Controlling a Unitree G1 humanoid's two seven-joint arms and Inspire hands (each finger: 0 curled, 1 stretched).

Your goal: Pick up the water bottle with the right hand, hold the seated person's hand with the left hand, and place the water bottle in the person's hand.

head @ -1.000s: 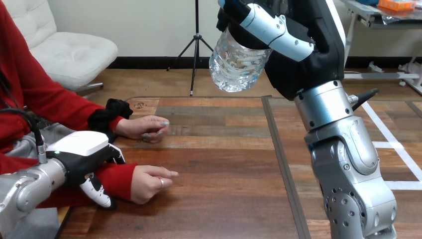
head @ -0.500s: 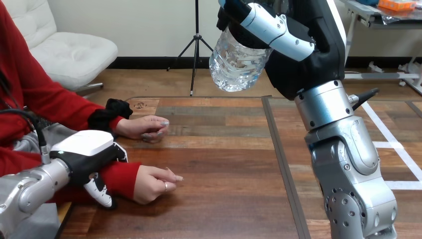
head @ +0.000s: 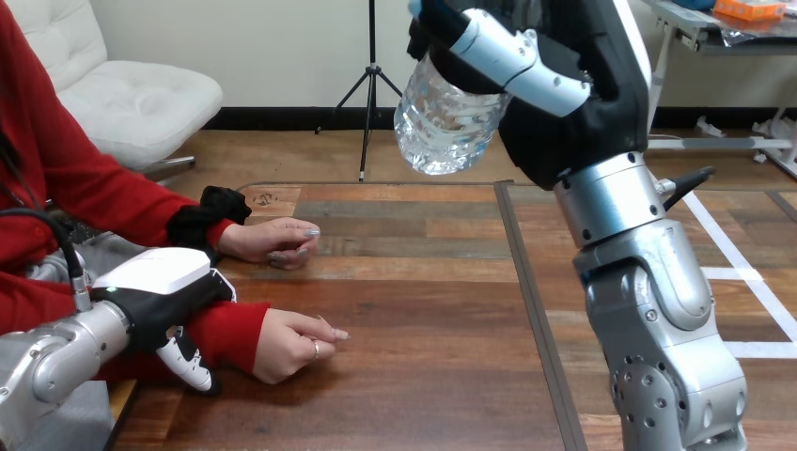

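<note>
The right robot hand [head: 564, 127] is curled tight around the water bottle [head: 442, 127], high above the table [head: 423, 310]. The left robot hand [head: 160, 287] is curled around the person's wrist [head: 226, 334] in the red sleeve

Wooden table [head: 423, 376] before me: its top is made of long planks in mixed browns, with lighter and darker boards side by side. A dark seam [head: 531, 310] runs from the far edge toward me and splits the top into left and right parts. On the left part, near the far edge, the person's farther hand [head: 273, 240] rests on the planks with its fingers loosely bent. It lies well apart from the seam and just beside a small dark mark [head: 263, 199] on the wood.
</note>
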